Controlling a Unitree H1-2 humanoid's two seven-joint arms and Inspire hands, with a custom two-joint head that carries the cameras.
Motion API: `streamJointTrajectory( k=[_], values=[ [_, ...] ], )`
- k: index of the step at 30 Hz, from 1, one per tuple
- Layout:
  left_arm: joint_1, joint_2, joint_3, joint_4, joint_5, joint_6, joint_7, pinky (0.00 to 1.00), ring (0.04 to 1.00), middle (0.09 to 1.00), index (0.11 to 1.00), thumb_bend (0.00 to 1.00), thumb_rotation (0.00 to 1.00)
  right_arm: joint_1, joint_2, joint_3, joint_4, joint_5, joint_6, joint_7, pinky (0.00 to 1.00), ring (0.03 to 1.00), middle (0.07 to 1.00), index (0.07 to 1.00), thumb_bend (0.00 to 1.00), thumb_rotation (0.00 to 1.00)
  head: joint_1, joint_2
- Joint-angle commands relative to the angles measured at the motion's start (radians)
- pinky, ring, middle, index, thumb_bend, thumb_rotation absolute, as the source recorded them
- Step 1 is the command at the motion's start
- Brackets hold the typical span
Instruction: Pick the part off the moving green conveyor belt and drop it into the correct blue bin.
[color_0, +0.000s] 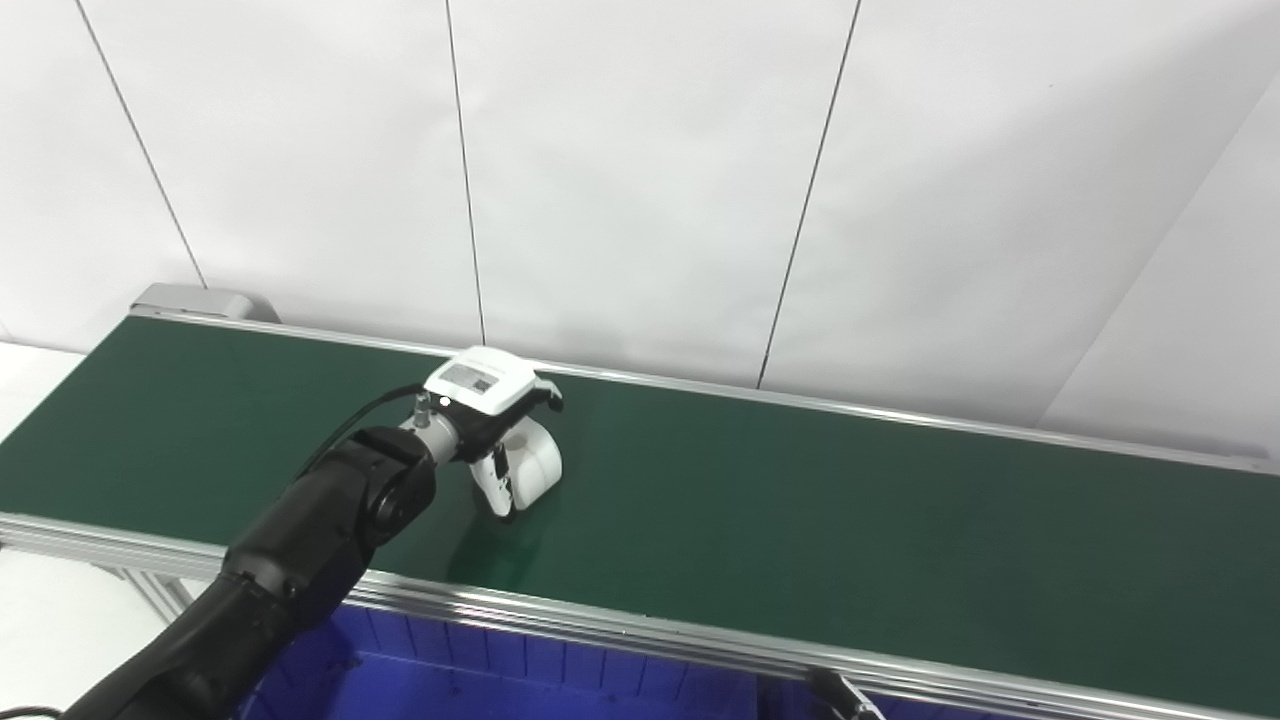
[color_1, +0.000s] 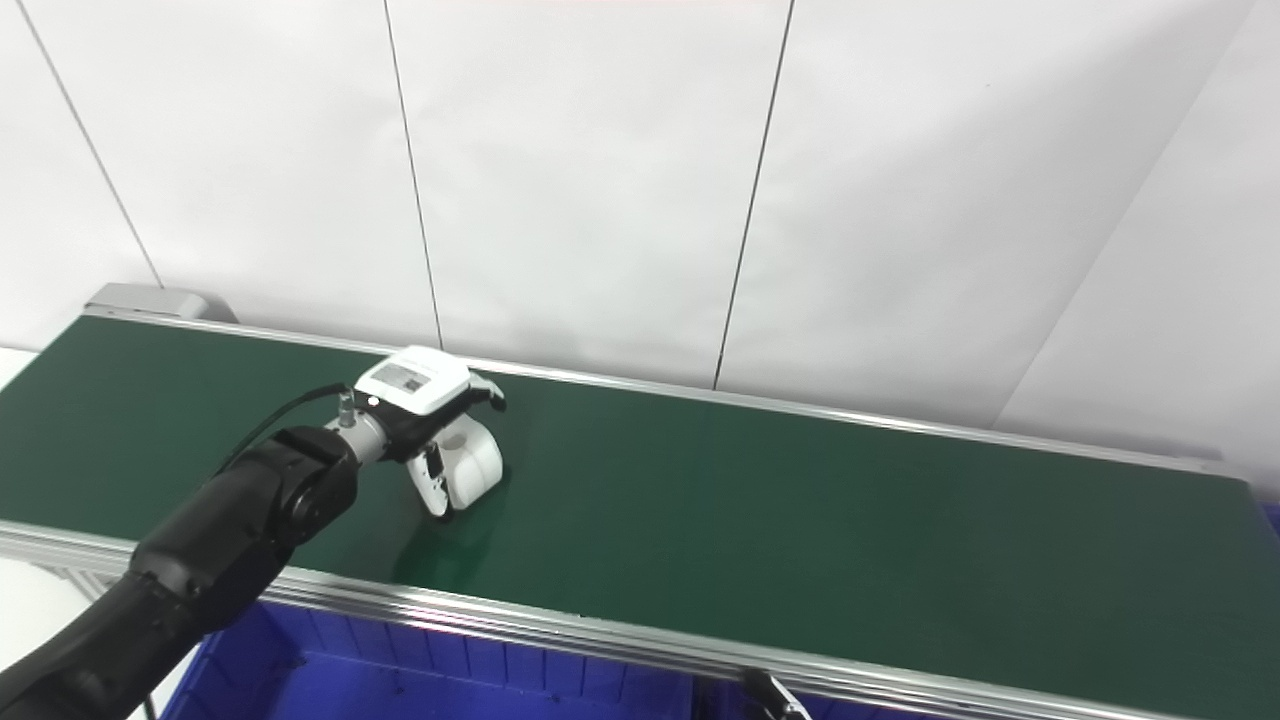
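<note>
The part (color_0: 538, 466) is a white, rounded piece with a curved side, and it sits on the green conveyor belt (color_0: 800, 500) toward the left half of its length, about midway between the near and far edges. My left hand (color_0: 490, 420) is right over it: the white back of my hand with its grey label faces up, and my fingers (color_0: 497, 487) curl down around the part, one of them pressed along its near-left side with the tip reaching the belt surface. I am closed on the part, though it looks to be resting on the belt under my hand; whether it has lifted at all I cannot tell. My black forearm (color_0: 330, 520) runs back from the wrist toward the near left, crossing the near aluminium rail (color_0: 620, 625) of the conveyor, with a thin black cable arching over the wrist. To the right of the part the belt stretches on, dark green and bare, to the right edge. Below the near rail, at the bottom of the view, lies a blue bin (color_0: 480, 675) with ribbed walls, and a sliver of another blue one shows at the far right end in the right eye view. Behind the belt stands a white panelled wall (color_0: 640, 180) with thin dark seams. Only the tip of my right hand is in sight, at the bottom edge right of the middle.
</note>
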Motion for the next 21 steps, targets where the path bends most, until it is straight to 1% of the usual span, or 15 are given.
streamJointTrajectory(
  k=[1, 3, 5, 7, 8, 9, 10, 11, 12, 13, 14, 15, 16, 17, 21],
  values=[
    [-0.051, 0.023, -0.011, 0.006, 0.030, 0.032, 0.036, 0.66, 0.826, 0.836, 0.774, 1.00, 0.15, -0.011, 0.002, -0.003, -0.028, 0.010, -0.054, 0.002, 0.82, 0.867, 0.928, 0.940, 0.85, 1.00, 0.000, 0.004],
    [-0.048, 0.015, -0.022, 0.030, 0.035, 0.043, 0.054, 0.67, 0.829, 0.837, 0.773, 1.00, 0.14, -0.010, 0.003, -0.003, -0.029, 0.011, -0.055, 0.004, 0.82, 0.867, 0.926, 0.941, 0.85, 1.00, -0.001, 0.005],
    [-0.043, 0.002, -0.026, 0.072, 0.022, 0.039, 0.095, 0.66, 0.809, 0.822, 0.758, 1.00, 0.11, -0.009, 0.003, -0.003, -0.031, 0.011, -0.054, 0.005, 0.82, 0.864, 0.916, 0.939, 0.85, 1.00, -0.005, 0.008],
    [-0.040, -0.009, -0.032, 0.114, 0.011, 0.033, 0.134, 0.65, 0.800, 0.817, 0.755, 1.00, 0.10, -0.007, 0.004, -0.002, -0.036, 0.009, -0.054, 0.003, 0.82, 0.863, 0.912, 0.938, 0.85, 1.00, -0.008, 0.011],
    [-0.039, -0.020, -0.037, 0.148, 0.001, 0.024, 0.157, 0.65, 0.797, 0.816, 0.754, 1.00, 0.10, -0.005, 0.004, 0.000, -0.039, 0.006, -0.054, 0.001, 0.82, 0.862, 0.910, 0.937, 0.85, 1.00, -0.009, 0.012],
    [-0.039, -0.027, -0.042, 0.171, -0.008, 0.017, 0.172, 0.63, 0.775, 0.794, 0.736, 0.98, 0.08, -0.004, 0.004, 0.001, -0.041, 0.005, -0.054, 0.001, 0.82, 0.862, 0.914, 0.938, 0.85, 1.00, -0.010, 0.012],
    [-0.039, -0.038, -0.047, 0.208, -0.019, 0.000, 0.209, 0.62, 0.767, 0.786, 0.730, 0.98, 0.07, -0.002, 0.004, 0.002, -0.044, 0.004, -0.054, 0.000, 0.82, 0.862, 0.915, 0.938, 0.85, 1.00, -0.011, 0.014],
    [-0.041, -0.046, -0.052, 0.236, -0.028, -0.013, 0.237, 0.57, 0.692, 0.727, 0.682, 0.92, 0.04, -0.001, 0.004, 0.002, -0.046, 0.003, -0.054, -0.001, 0.82, 0.862, 0.916, 0.939, 0.85, 1.00, -0.011, 0.014],
    [-0.041, -0.056, -0.052, 0.269, -0.044, -0.042, 0.284, 0.55, 0.653, 0.697, 0.658, 0.89, 0.02, 0.001, 0.005, 0.002, -0.046, 0.004, -0.054, -0.001, 0.82, 0.862, 0.917, 0.939, 0.85, 1.00, -0.012, 0.015],
    [-0.043, -0.063, -0.054, 0.296, -0.060, -0.068, 0.321, 0.42, 0.501, 0.554, 0.562, 0.67, 0.01, 0.001, 0.006, 0.002, -0.047, 0.005, -0.054, 0.000, 0.82, 0.863, 0.920, 0.940, 0.85, 1.00, -0.012, 0.015],
    [-0.045, -0.067, -0.056, 0.315, -0.070, -0.086, 0.346, 0.38, 0.454, 0.513, 0.502, 0.56, 0.00, 0.002, 0.006, 0.003, -0.048, 0.006, -0.054, 0.001, 0.82, 0.865, 0.923, 0.940, 0.85, 1.00, -0.012, 0.015],
    [-0.046, -0.074, -0.054, 0.333, -0.085, -0.102, 0.371, 0.38, 0.454, 0.513, 0.502, 0.56, 0.00, 0.002, 0.007, 0.003, -0.048, 0.007, -0.054, 0.002, 0.82, 0.865, 0.923, 0.940, 0.85, 1.00, -0.013, 0.016],
    [-0.048, -0.077, -0.055, 0.343, -0.096, -0.111, 0.386, 0.37, 0.430, 0.486, 0.495, 0.54, 0.00, 0.002, 0.007, 0.003, -0.049, 0.007, -0.054, 0.002, 0.82, 0.867, 0.925, 0.941, 0.84, 1.00, -0.014, 0.017],
    [-0.048, -0.081, -0.051, 0.344, -0.109, -0.114, 0.396, 0.36, 0.422, 0.476, 0.493, 0.53, 0.00, 0.002, 0.007, 0.004, -0.049, 0.008, -0.054, 0.004, 0.82, 0.867, 0.926, 0.941, 0.84, 1.00, -0.014, 0.017],
    [-0.052, -0.086, -0.058, 0.342, -0.135, -0.110, 0.420, 0.38, 0.456, 0.518, 0.468, 0.52, 0.00, 0.002, 0.007, 0.004, -0.046, 0.010, -0.054, 0.009, 0.83, 0.871, 0.932, 0.943, 0.84, 1.00, -0.016, 0.017]
  ],
)
